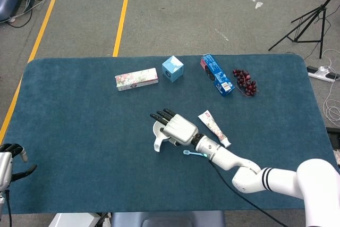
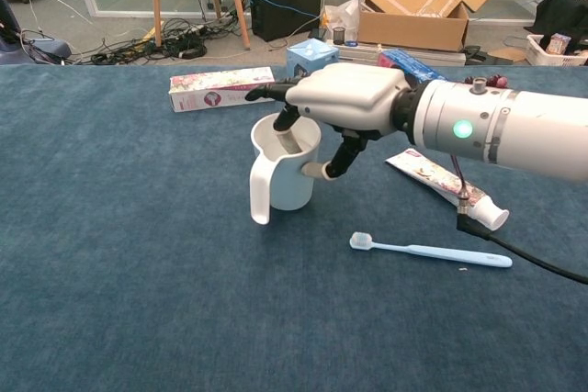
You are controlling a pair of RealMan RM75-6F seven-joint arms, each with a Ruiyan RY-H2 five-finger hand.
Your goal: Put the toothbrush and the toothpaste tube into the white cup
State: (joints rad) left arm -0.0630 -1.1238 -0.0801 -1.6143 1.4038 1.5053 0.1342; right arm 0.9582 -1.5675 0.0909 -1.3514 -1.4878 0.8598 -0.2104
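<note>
The white cup [image 1: 158, 132] [image 2: 283, 183] is held upright just above the table's middle, its handle toward the front. My right hand [image 1: 179, 128] [image 2: 344, 103] grips its rim, with fingers inside the cup and the thumb pressed on the outer wall. A light-blue toothbrush [image 1: 194, 153] [image 2: 432, 251] lies flat just in front and to the right of the cup. Close to the right of the hand, the toothpaste tube [image 1: 214, 128] [image 2: 446, 188] lies flat on the cloth. Low at the left table edge is my left hand [image 1: 8, 163], holding nothing, fingers apart.
Along the far side lie a floral box [image 1: 136, 79], a light-blue cube box [image 1: 172, 68], a blue packet [image 1: 217, 74] and a bunch of dark grapes [image 1: 245, 82]. A black cable [image 2: 524, 259] trails from my right wrist past the toothpaste.
</note>
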